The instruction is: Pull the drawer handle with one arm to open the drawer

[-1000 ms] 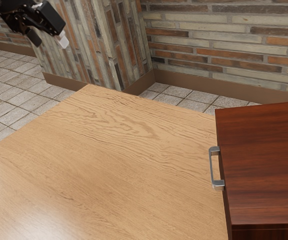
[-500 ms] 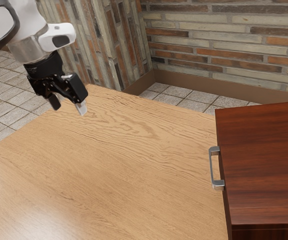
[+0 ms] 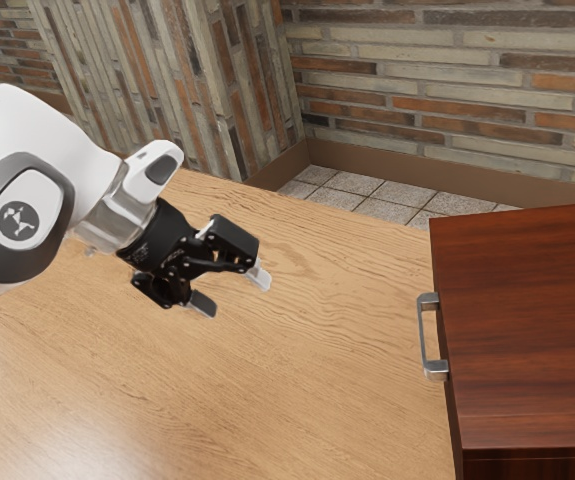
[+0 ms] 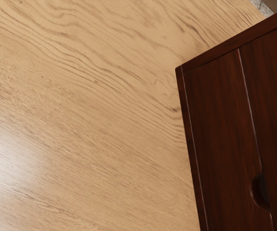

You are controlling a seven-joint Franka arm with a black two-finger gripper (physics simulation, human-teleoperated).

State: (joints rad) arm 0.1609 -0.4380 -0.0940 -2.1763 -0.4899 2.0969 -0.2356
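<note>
Gripper [image 3: 232, 291] held over the wooden table [image 3: 297, 400], fingers spread apart with nothing gripped, handle [image 3: 428, 336] on the drawer [image 3: 527, 330] untouched, well apart.

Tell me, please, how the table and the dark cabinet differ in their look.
Colour: the table is light, honey-coloured wood; the cabinet is dark reddish-brown.
Grain: the table shows broad wavy lines; the cabinet shows fine, straight streaks.
Fittings: the cabinet carries a silver handle on the side facing the arm; the table has no such part.
Both look like smooth, polished wood.
</note>
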